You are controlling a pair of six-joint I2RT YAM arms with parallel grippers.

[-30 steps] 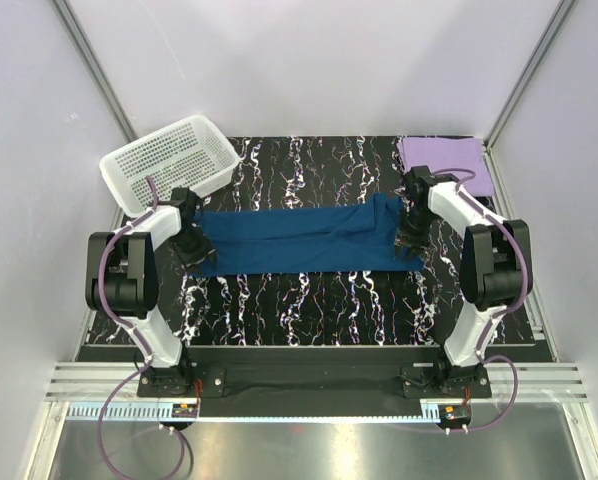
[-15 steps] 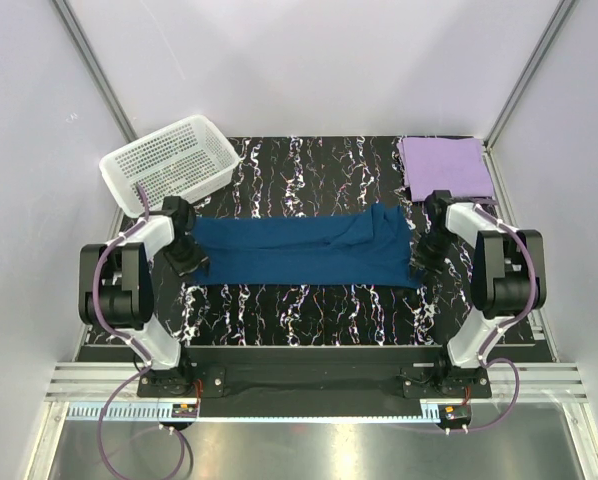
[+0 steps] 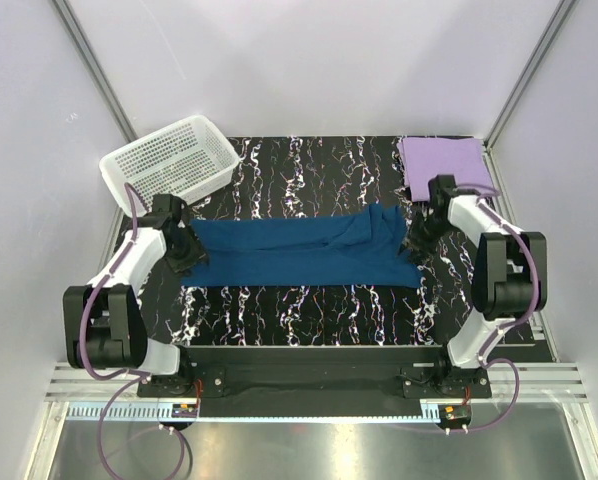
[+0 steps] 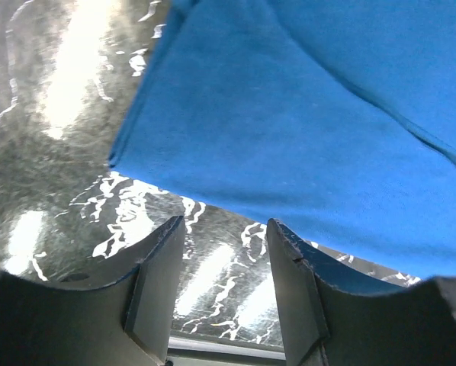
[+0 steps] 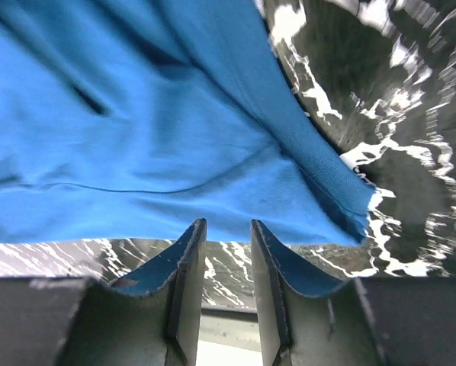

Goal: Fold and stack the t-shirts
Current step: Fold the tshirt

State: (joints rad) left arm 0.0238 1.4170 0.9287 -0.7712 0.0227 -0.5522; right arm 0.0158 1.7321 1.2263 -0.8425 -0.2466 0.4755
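The dark blue t-shirt (image 3: 299, 250) lies as a long folded band across the middle of the black marbled table (image 3: 309, 310). My left gripper (image 3: 184, 250) is at its left end, jaws open, with only table between them; in the left wrist view the blue t-shirt (image 4: 304, 130) lies just beyond the left gripper (image 4: 226, 225). My right gripper (image 3: 417, 238) is at the right end, also open and empty; the blue t-shirt's edge (image 5: 175, 137) lies just past the right gripper (image 5: 227, 226). The lavender t-shirt (image 3: 444, 165) sits folded at the back right corner.
A white perforated basket (image 3: 169, 160) stands at the back left, just behind the left arm. Pale walls close in both sides and the back. The arm bases sit on the black rail at the near edge.
The blue shirt lies on the table much as before, still folded at its right end. Both grippers have opened slightly at its ends, and the left arm has swung out to the left.
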